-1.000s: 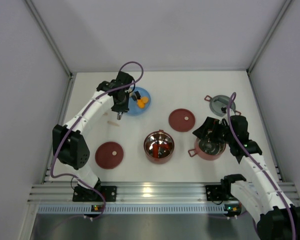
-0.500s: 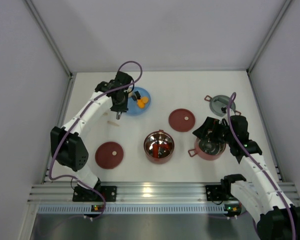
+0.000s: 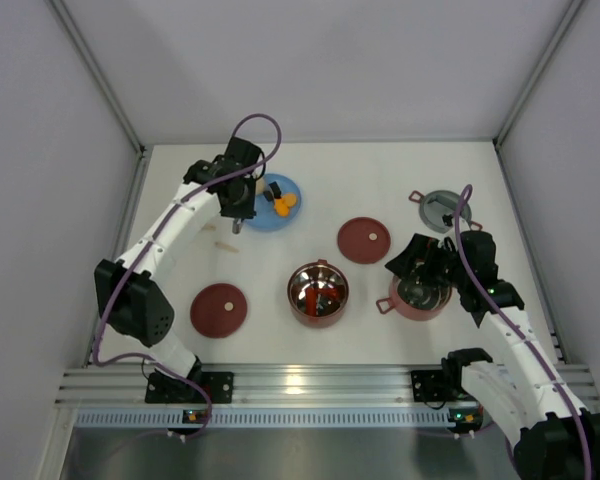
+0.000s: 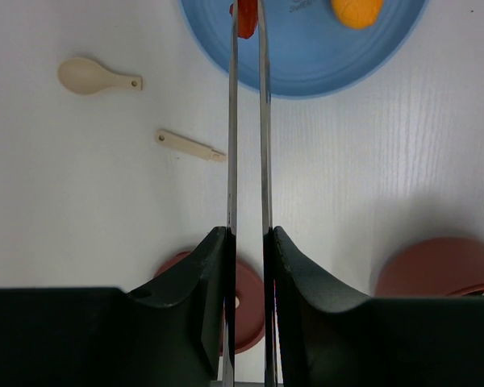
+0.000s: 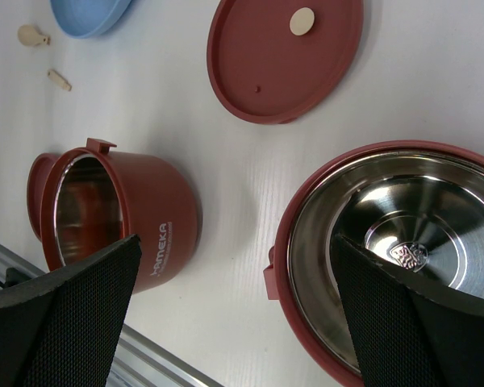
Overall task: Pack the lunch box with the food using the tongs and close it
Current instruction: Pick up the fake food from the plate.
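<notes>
Pinching a red piece (image 4: 247, 18) at the blue plate (image 4: 323, 68), far left, with the tongs (image 4: 231, 145) squeezed in my left gripper (image 4: 248, 234). Next, I judge: lift, carry to the centre bowl (image 3: 318, 318), release gently. My right gripper (image 3: 420, 265) gapes empty above the right bowl (image 5: 323, 274).

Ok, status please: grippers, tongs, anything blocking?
Left gripper shut on tongs, red piece between tips over blue plate. Right gripper open by right bowl. Spoon pieces beside plate.
</notes>
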Motion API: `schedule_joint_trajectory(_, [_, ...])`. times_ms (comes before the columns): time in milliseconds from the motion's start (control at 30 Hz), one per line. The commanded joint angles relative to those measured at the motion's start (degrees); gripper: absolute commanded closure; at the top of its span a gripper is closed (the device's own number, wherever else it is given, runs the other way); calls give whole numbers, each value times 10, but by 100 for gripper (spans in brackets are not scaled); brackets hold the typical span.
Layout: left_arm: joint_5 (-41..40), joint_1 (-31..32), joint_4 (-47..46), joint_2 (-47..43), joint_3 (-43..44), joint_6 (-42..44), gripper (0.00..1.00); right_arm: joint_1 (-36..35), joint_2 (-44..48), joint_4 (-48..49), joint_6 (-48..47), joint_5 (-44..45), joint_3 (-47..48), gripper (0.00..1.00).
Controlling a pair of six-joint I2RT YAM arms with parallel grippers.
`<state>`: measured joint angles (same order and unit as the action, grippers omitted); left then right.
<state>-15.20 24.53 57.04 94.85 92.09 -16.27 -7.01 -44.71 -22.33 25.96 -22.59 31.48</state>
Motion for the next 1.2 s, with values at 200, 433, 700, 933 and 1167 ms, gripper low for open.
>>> schedule_joint_trajectory(200, [75,16,-16,-84,25,12,100,7,0,13,-3,-4,9,1])
schedule_joint_trajectory(433, [148,29,-4,-139,9,25,100,7,-2,10,-3,-4,12,1])
schedule_joint_trajectory(700, [215,81,48,-187,-12,34,100,7,-2,4,-6,1,19,1])
schedule_joint_trajectory(933, [247,117,80,-239,-31,3,100,7,-3,4,-6,2,18,1])
schedule_joint_trajectory(1167, [237,163,104,-287,-43,-29,100,7,-6,5,-6,-2,19,0])
